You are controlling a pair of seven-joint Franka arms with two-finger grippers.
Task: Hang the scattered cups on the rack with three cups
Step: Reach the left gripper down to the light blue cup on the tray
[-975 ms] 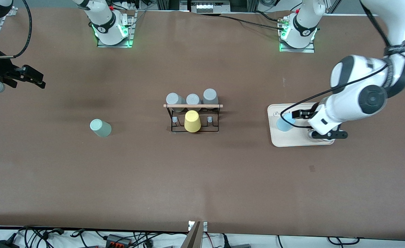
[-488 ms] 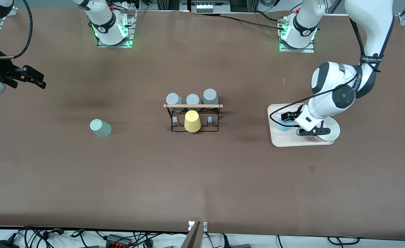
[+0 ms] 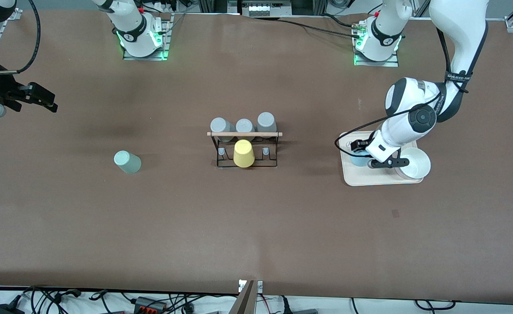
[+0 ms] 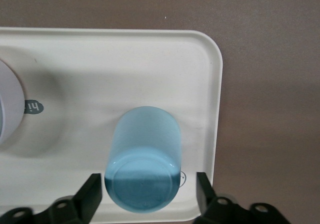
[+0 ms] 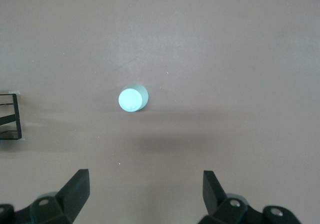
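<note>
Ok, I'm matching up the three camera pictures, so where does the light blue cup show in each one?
Front view: the light blue cup stands on the cream tray, toward the left arm's end of the table, partly hidden by the left gripper.
Left wrist view: the cup sits low in the middle, between the gripper's fingers.
Right wrist view: not in it; only the mint green cup shows.
Shared landmark: the tray.

left claw (image 4: 148, 194) lowered, fingers apart; right claw (image 5: 145, 191) waits, wide.
</note>
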